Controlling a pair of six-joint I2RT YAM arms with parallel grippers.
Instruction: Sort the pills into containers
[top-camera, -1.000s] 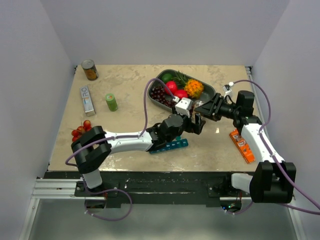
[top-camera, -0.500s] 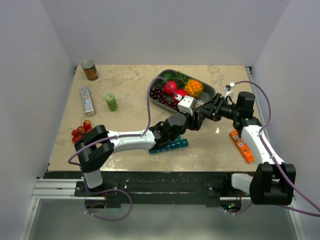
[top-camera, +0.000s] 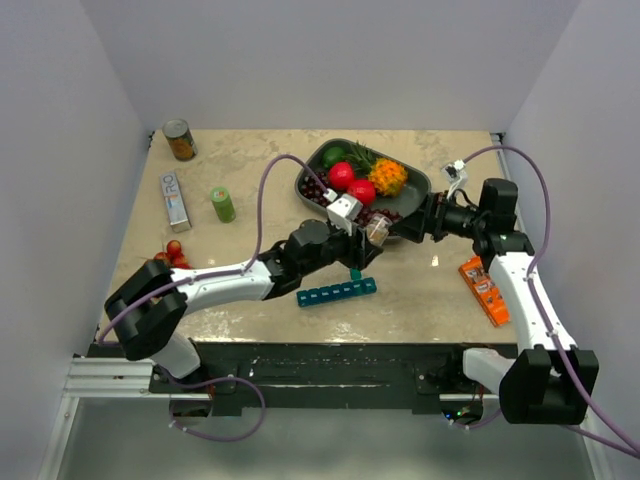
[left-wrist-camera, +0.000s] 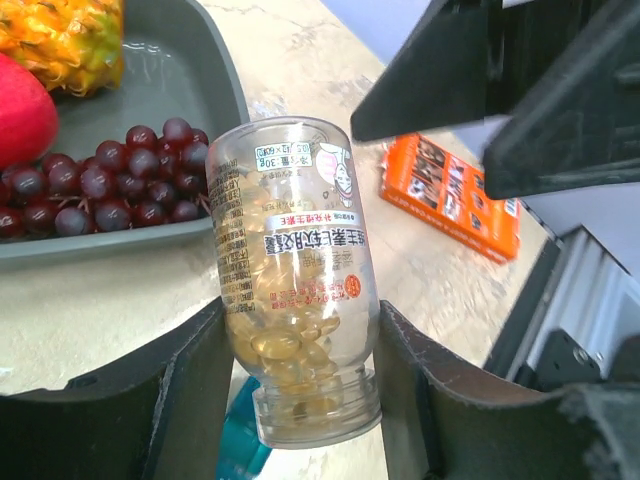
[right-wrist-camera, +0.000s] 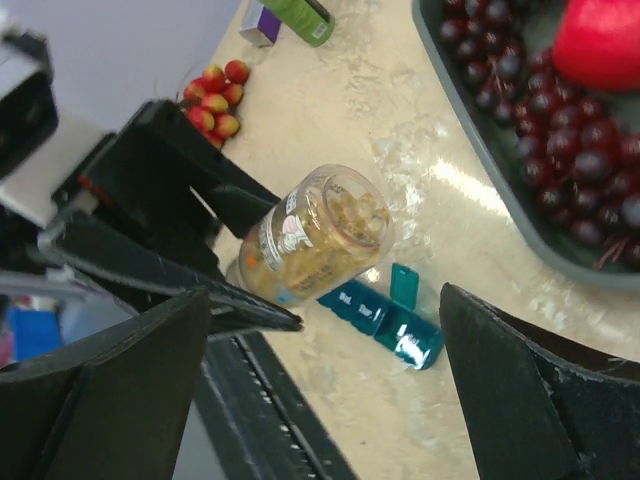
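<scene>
Pills (left-wrist-camera: 285, 345), small amber-yellow capsules with a glossy skin, lie heaped in the neck end of the clear pill bottle (left-wrist-camera: 295, 240). The left gripper (left-wrist-camera: 300, 325) pinches this bottle across its lower body, off the table (left-wrist-camera: 120, 310). The threaded neck is turned back toward the wrist and the flat base points outward. I cannot tell if a cap is on it. I judge the bottle to be light, stiff and rather slippery, because its wall is smooth plastic with only a printed label. A hold across the body, as now, seems the safest place. The capsules are probably soft and would roll and scatter if poured too fast. Under this gripper and a little back from it lies the teal pill organiser (right-wrist-camera: 410, 340), with one end lid standing up. Straight ahead of the bottle's base is the right gripper (right-wrist-camera: 325, 300), its fingers spread wide and holding nothing, apart from the bottle. Farther out on one side is the grey tray (left-wrist-camera: 190, 60) with dark grapes (left-wrist-camera: 110, 185), and on the other side the orange box (left-wrist-camera: 450, 195).
</scene>
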